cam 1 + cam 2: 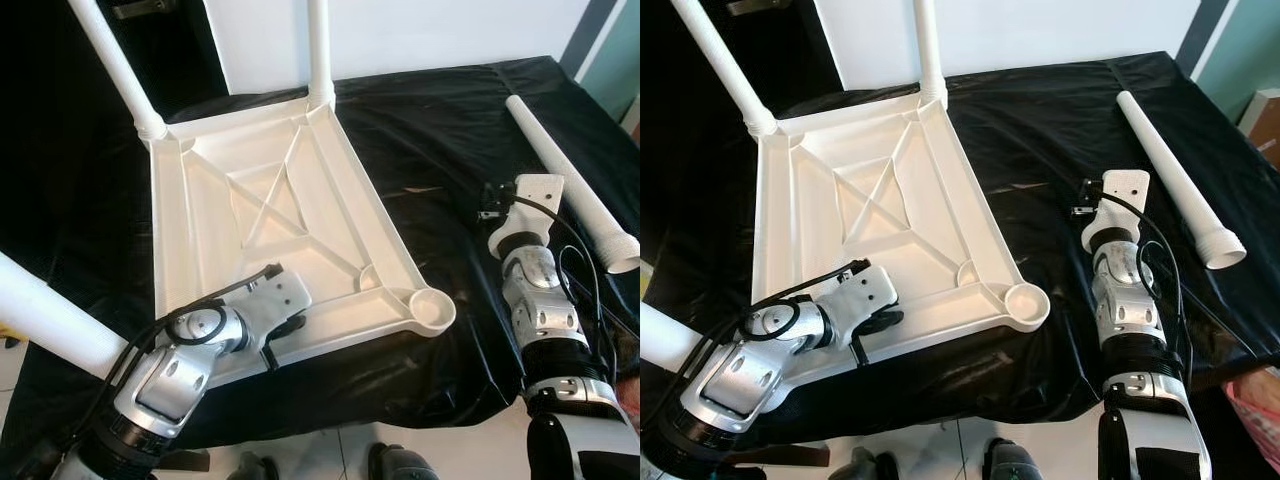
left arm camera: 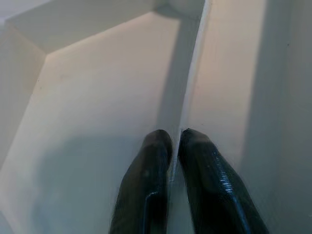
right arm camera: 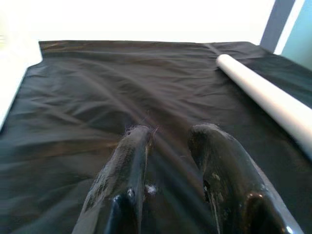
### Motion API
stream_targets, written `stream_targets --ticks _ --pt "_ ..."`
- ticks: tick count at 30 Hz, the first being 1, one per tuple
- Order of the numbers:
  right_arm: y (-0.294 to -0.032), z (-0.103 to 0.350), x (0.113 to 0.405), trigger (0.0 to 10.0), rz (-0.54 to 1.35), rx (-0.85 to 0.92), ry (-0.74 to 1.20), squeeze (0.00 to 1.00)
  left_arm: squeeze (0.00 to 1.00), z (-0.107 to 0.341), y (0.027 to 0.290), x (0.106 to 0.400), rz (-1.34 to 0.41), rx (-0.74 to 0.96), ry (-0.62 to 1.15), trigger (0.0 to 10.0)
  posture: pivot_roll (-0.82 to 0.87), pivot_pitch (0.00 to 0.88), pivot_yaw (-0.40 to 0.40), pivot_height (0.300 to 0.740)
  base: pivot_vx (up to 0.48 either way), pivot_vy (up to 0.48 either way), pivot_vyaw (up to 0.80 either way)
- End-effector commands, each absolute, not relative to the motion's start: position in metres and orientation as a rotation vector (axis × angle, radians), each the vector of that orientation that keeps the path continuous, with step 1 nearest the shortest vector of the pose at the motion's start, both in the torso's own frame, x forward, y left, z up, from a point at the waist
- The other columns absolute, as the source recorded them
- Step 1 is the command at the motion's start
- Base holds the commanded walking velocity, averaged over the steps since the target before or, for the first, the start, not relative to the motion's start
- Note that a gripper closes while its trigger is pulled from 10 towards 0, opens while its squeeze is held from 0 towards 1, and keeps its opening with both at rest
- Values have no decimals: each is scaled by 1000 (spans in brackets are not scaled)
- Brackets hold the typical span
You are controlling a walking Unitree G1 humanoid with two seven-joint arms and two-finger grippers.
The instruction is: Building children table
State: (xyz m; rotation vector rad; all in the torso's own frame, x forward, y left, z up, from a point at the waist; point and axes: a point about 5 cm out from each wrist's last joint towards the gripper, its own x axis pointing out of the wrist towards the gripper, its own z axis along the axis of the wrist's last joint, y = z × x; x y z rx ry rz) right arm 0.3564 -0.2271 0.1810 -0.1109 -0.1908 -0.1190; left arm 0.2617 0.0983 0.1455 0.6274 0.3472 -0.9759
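**White tabletop upside down, one leg loose**

White plastic tabletop point(image 1: 280, 220) lies inverted on your black-draped surface point(image 1: 430, 120), its three fitted legs cut off by the frame. Your left gripper point(image 2: 174, 139) pinches a thin rib. Your right gripper point(image 3: 168, 134), fingers slightly parted and empty, hovers beside the loose white tubular leg point(image 1: 570, 180).

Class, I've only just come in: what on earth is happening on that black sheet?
A robot is assembling a small white table. The tabletop lies upside down on the black sheet with three legs fitted. The left end effector is shut on a thin rib of its underside. The fourth leg lies loose on the sheet, beside the open right end effector. The near right corner socket is empty.
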Motion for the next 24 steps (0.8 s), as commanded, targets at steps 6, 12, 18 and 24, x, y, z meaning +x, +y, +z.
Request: stream_targets --ticks 6,12,18,24 --pt "-236 178 354 10000 -195 -104 -185 0 0 156 83 257 -1028 571 237 10000 -44 145 53 740 0 0 0" --pt "-263 170 345 10000 -389 -89 -166 0 0 187 68 264 -973 456 28 10000 -49 147 55 740 0 0 0" --pt "-276 166 340 10000 -475 -67 -146 0 0 203 59 266 -971 358 -42 10000 -50 152 54 740 0 0 0" --pt "-287 156 328 10000 -579 -48 -133 0 1000 209 49 266 -1011 282 -87 10000 -53 157 57 740 0 0 0"
